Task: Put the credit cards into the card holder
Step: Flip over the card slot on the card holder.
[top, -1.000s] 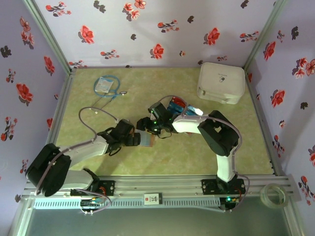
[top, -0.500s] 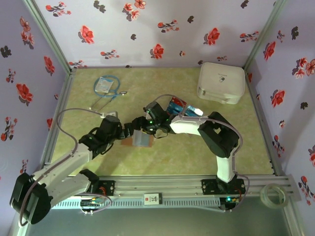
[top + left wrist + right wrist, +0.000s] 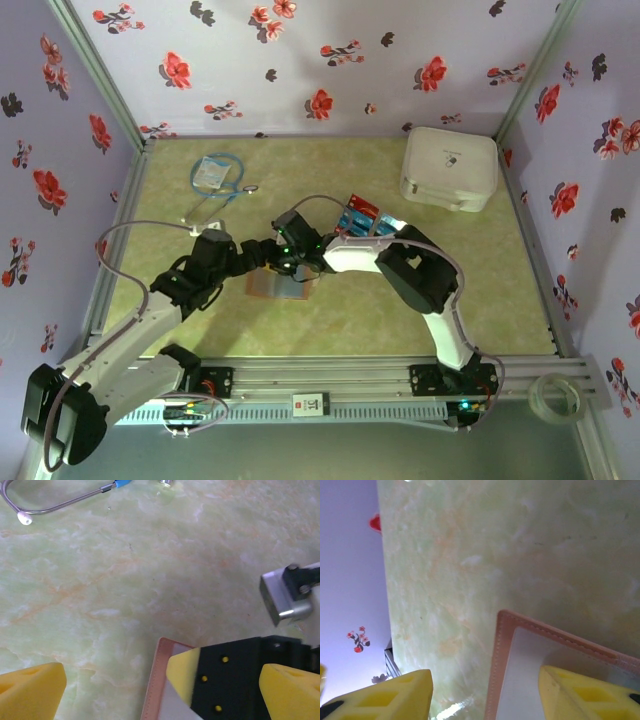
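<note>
Card holder (image 3: 532, 655) is laid flat on the bench (image 3: 150, 555); left claw (image 3: 160, 690) and right claw (image 3: 485, 692) are spread open above it.

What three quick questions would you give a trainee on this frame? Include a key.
1. True or false: the left end effector is clamped on a card.
2. Where is the pile of cards? A) inside the card holder B) on the table, just beyond the right arm C) in the left end effector
3. Which thing's edge sits between the right end effector's fingers?
Key: 1 false, its jaws stand wide and empty. 2 B. 3 the card holder.
</note>
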Robot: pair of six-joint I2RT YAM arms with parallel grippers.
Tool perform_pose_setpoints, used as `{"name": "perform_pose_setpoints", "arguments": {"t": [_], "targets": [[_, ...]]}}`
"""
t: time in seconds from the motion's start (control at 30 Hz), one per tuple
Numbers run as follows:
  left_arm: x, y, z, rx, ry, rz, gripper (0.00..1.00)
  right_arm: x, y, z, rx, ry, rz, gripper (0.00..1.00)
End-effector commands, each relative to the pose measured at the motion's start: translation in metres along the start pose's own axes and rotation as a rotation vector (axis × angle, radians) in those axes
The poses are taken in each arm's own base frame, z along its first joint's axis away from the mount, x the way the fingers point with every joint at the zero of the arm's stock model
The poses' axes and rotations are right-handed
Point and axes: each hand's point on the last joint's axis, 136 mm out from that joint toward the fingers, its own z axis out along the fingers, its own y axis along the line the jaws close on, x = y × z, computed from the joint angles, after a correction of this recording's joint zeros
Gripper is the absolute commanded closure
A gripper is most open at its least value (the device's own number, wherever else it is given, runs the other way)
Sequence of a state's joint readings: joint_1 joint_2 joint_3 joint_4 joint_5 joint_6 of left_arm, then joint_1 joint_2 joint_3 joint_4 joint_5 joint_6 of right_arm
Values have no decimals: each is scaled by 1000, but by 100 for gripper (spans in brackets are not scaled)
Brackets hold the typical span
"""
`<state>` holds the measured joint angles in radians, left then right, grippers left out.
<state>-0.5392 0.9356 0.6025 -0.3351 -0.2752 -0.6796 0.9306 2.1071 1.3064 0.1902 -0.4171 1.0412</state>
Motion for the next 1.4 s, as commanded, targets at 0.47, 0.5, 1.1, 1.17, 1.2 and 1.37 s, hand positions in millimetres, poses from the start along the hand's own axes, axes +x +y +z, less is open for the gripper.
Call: {"name": "perform_pose_setpoints", "arguments": {"t": [0.47, 0.5, 1.1, 1.17, 1.2, 1.37], "targets": [[7, 10, 4, -36, 51, -4, 0, -16, -10, -107, 98, -129, -100, 41], [8, 10, 5, -35, 58, 0, 0, -14, -21, -113, 137, -130, -104, 41], [33, -3, 35, -24, 197, 52, 0, 12, -102, -130, 438, -75, -164, 59], [37, -6, 37, -24, 214, 68, 0, 10, -103, -131, 435, -78, -162, 75], [38, -6, 38, -25, 219, 74, 0, 10, -105, -133, 437, -78, -159, 82], [46, -15, 40, -14, 246, 111, 0, 5, -112, -151, 445, -91, -168, 100]]}}
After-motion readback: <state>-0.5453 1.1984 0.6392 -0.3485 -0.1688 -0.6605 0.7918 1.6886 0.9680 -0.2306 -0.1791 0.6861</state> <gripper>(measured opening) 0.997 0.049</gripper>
